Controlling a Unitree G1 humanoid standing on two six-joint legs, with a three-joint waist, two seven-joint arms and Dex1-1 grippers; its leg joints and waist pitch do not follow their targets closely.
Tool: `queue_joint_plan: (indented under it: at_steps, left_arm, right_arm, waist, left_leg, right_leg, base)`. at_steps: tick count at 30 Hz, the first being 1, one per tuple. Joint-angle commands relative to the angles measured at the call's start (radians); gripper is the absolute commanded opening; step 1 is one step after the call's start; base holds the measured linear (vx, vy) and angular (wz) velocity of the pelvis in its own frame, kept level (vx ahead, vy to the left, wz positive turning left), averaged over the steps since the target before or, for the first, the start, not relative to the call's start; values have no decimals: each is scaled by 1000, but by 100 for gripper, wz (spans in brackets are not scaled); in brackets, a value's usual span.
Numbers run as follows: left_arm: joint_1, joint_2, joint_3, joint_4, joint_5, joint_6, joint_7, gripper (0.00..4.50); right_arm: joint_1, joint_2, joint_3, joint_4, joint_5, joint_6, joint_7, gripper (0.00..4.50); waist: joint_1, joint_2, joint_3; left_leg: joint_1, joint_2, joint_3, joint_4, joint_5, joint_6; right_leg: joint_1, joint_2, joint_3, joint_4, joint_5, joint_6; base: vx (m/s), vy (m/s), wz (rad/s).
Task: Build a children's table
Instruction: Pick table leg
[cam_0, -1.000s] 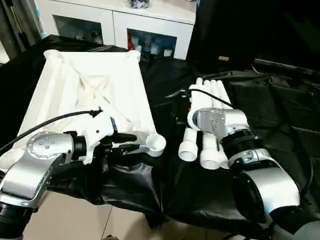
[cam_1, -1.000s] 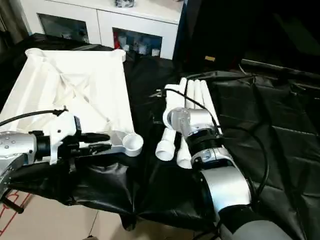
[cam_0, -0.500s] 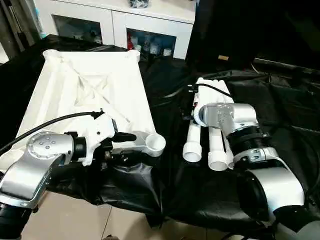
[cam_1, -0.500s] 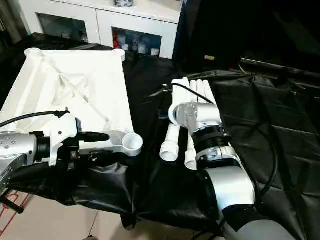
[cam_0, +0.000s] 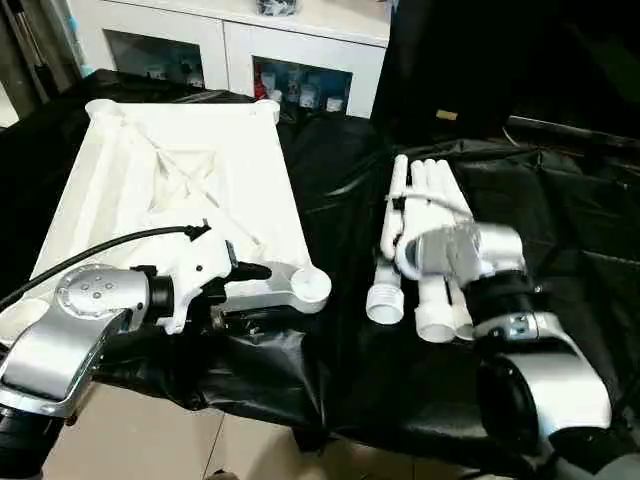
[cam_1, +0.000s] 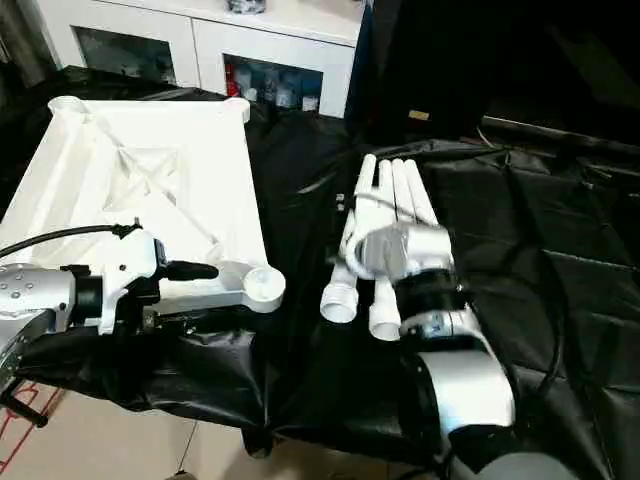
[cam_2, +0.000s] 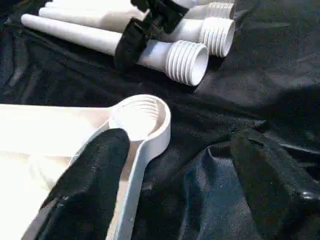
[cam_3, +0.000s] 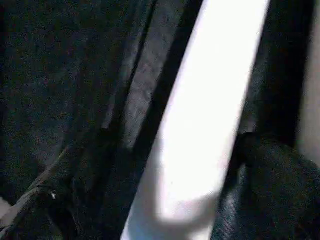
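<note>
- The white table top (cam_0: 180, 190) is laid upside down on the black sheet (cam_0: 560, 230), ribbed underside up, on the left half of the desk.
- Its near round corner socket (cam_2: 140, 116) is seen just beyond the left hand (cam_2: 175, 170).
- The left hand is spread wide: one black finger (cam_2: 92, 185) is placed over the top's rim by the socket, the other (cam_2: 270, 175) over the black sheet, and nothing is clamped.
- The four white legs (cam_0: 425, 240) are bundled side by side to the right of the top, threaded ends toward the robot.
- The right hand (cam_0: 400, 205) is set over the bundle, spread wide, with one leg (cam_3: 205, 120) lying between its fingers, ungripped.
- A white glass-door cabinet (cam_0: 250, 50) is seen behind the desk.
</note>
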Motion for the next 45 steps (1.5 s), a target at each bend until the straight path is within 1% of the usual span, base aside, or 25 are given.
queue_joint_plan:
  at_steps: [1,4,5,6,8,11,14,15,16,17,19,20,21,23,26,28,29,33,38,39,41,42,43,44,45]
  left_arm:
    - [-13,6,-21,-26,-2,12,-11,398]
    - [-15,3,-26,-31,-1,18,-10,401]
    - [-16,3,-27,-33,-1,20,-10,434]
    - [-16,2,-28,-34,-1,21,-10,440]
    - [-18,0,-32,-36,-1,24,-9,437]
    - [-22,-4,-36,-35,1,23,-7,450]
    - [-24,-6,-39,-33,1,24,-6,450]
    - [-26,-8,-40,-32,2,24,-4,450]
    - [-27,-9,-41,-31,3,24,-3,450]
    - [-29,-11,-42,-30,3,23,-1,450]
    - [-32,-15,-43,-25,7,19,3,450]
    - [-33,-17,-43,-21,10,14,6,450]
    - [-40,-25,-43,-10,19,0,17,450]
    - [-59,-48,-40,22,37,-30,48,450]
    - [-70,-59,-36,34,37,-36,58,450]
    - [-82,-71,-30,44,36,-39,71,450]
    - [-95,-83,-25,56,35,-45,80,450]
    - [-119,-108,-17,81,33,-52,100,450]
    - [-174,-165,6,129,22,-11,172,450]
    - [-199,-196,24,155,23,9,221,450]
    - [-229,-235,47,190,20,10,279,450]
    - [-260,-277,76,222,17,6,346,450]
    - [-285,-308,100,249,7,19,395,450]
    - [-285,-308,100,249,7,19,395,450]
    - [-330,-364,146,290,-26,40,462,450]
  right_arm:
    - [8,-6,-19,6,10,12,13,409]
    - [9,-5,-16,13,6,12,21,399]
    - [9,-5,-15,16,6,11,24,372]
    - [9,-5,-15,19,5,11,26,368]
    - [7,-4,-16,31,4,3,26,367]
    - [4,-3,-24,45,8,-1,26,331]
    - [3,-1,-30,55,9,-2,28,322]
    - [3,-1,-36,66,11,-4,28,311]
    - [2,-1,-38,71,11,-5,28,296]
    - [2,-2,-45,82,14,-10,26,280]
    - [2,-1,-62,95,22,-14,19,279]
    - [1,0,-73,104,27,-16,14,264]
    - [0,2,-94,114,37,-19,7,264]
    - [0,4,-128,125,55,-26,-2,239]
    - [-1,3,-136,125,61,-31,0,229]
    - [-3,3,-147,125,70,-36,3,201]
    - [-8,5,-160,122,82,-43,14,196]
    - [-17,6,-169,111,91,-35,38,187]
    - [-16,4,-163,61,112,-39,91,185]
    - [-14,3,-167,32,131,-46,128,185]
    - [-3,1,-164,-6,146,-63,170,185]
    - [11,-4,-159,-41,158,-79,210,185]
    - [29,-8,-145,-82,172,-99,262,185]
    - [29,-8,-145,-82,172,-99,262,184]
    - [68,-11,-142,-164,213,-129,352,184]
  waist:
    - [1,30,-68]
    - [1,31,-68]
    - [1,30,-68]
    - [1,31,-68]
    - [1,26,-68]
    - [2,27,-67]
    - [2,27,-67]
    - [1,23,-67]
    - [2,25,-67]
    - [1,26,-67]
    - [1,26,-67]
    - [0,26,-67]
    - [0,26,-67]
    - [0,26,-66]
    - [0,28,-69]
    - [-2,26,-69]
    - [-1,31,-70]
    - [-4,28,-70]
    - [-5,28,-71]
    - [-4,30,-71]
    - [-1,29,-73]
    - [4,22,-73]
    - [6,24,-73]
    - [8,23,-72]
    - [12,20,-73]
  left_leg:
    - [9,33,-2,-74,1,-64]
    - [8,32,-2,-74,7,-64]
    - [8,32,-2,-74,8,-65]
    - [8,32,-2,-74,6,-65]
    - [7,32,-1,-74,8,-61]
    - [7,33,-1,-74,1,-62]
    - [8,33,-1,-74,-4,-64]
    - [7,33,0,-74,1,-62]
    - [7,33,-1,-74,1,-61]
    - [8,33,-1,-74,-2,-62]
    - [8,33,0,-74,-5,-62]
    - [8,33,-1,-74,-8,-63]
    - [8,33,-1,-75,-12,-64]
    - [8,33,-1,-75,-21,-63]
    - [7,33,-3,-74,-18,-62]
    - [6,33,-2,-73,-14,-59]
    - [6,33,-3,-73,-10,-59]
    - [5,33,-3,-72,-14,-50]
    - [5,34,-2,-71,-13,-42]
    - [6,35,-2,-71,-11,-39]
    - [5,36,-3,-69,-4,-28]
    - [2,36,-3,-68,14,-15]
    - [2,36,-3,-67,19,-10]
    - [2,37,-2,-66,22,-4]
    - [2,36,-3,-66,31,6]
  right_leg:
    - [59,-57,38,-48,148,-208]
    - [59,-57,38,-48,154,-209]
    - [60,-58,38,-47,154,-210]
    - [60,-58,38,-48,153,-210]
    - [60,-58,38,-48,149,-211]
    - [59,-59,39,-49,135,-210]
    - [59,-59,38,-49,124,-206]
    - [59,-59,39,-50,129,-206]
    - [59,-59,39,-49,128,-207]
    - [59,-59,39,-50,126,-207]
    - [58,-59,39,-50,125,-208]
    - [59,-59,38,-50,121,-208]
    - [58,-59,38,-50,117,-208]
    - [58,-59,39,-52,108,-208]
    - [61,-59,37,-51,117,-210]
    - [62,-60,38,-51,122,-214]
    - [62,-60,38,-50,129,-216]
    - [64,-60,38,-51,135,-227]
    - [64,-61,38,-52,140,-240]
    - [64,-61,38,-52,143,-242]
    - [68,-63,39,-51,164,-248]
    - [72,-64,40,-51,184,-253]
    - [72,-65,40,-51,192,-255]
    - [72,-66,41,-52,200,-255]
    - [72,-66,40,-51,203,-257]
  base:
    - [0,0,0]
    - [0,0,0]
    - [0,0,0]
    - [0,0,0]
    - [0,0,0]
    - [0,0,0]
    - [0,0,0]
    - [0,0,0]
    - [0,0,0]
    - [0,0,0]
    - [0,0,0]
    - [0,0,0]
    - [0,0,0]
    - [0,0,0]
    - [0,0,0]
    - [0,0,0]
    - [0,0,0]
    - [0,0,0]
    - [0,0,0]
    - [0,0,0]
    - [0,0,0]
    - [0,0,0]
    - [0,0,0]
    - [0,0,0]
    - [0,0,0]
